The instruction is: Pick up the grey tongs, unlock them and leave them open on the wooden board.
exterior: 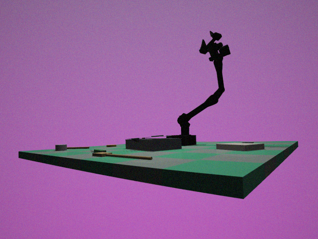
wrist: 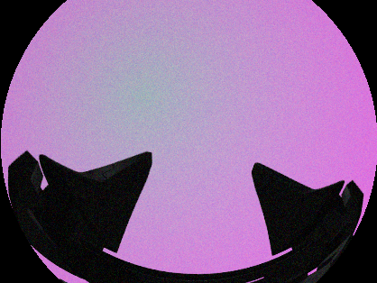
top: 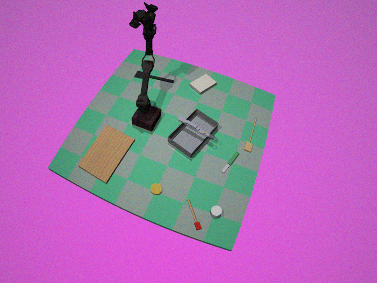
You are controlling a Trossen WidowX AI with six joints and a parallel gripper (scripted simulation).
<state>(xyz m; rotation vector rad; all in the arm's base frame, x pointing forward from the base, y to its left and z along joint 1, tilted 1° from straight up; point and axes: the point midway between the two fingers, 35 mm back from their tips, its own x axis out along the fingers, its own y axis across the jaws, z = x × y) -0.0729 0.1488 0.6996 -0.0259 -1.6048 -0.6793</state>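
The grey tongs [top: 191, 123] [exterior: 157, 135] rest across the roasting tin [top: 179, 148] [exterior: 153, 145], their arms close together. The broad end overhangs the tin's rim on the side toward the robot base, and the thin wire tips reach past the opposite rim. A small yellow spot shows on the tongs. The wooden board [top: 106, 153] lies flat on the other side of the base, with nothing on it; I cannot make it out in the exterior view. My gripper [top: 139, 7] [exterior: 206, 35] [wrist: 204, 163] is open and empty, high above the table and far from the tongs.
A cream block [top: 202, 83] [exterior: 239, 146] and a black bar [top: 159, 79] lie beyond the tin. A wooden spatula [top: 248, 147] [exterior: 99, 154], green-handled knife [top: 233, 158], white cylinder [top: 216, 210] [exterior: 61, 147], red-headed spatula [top: 197, 225] and yellow disc [top: 156, 189] lie around the table.
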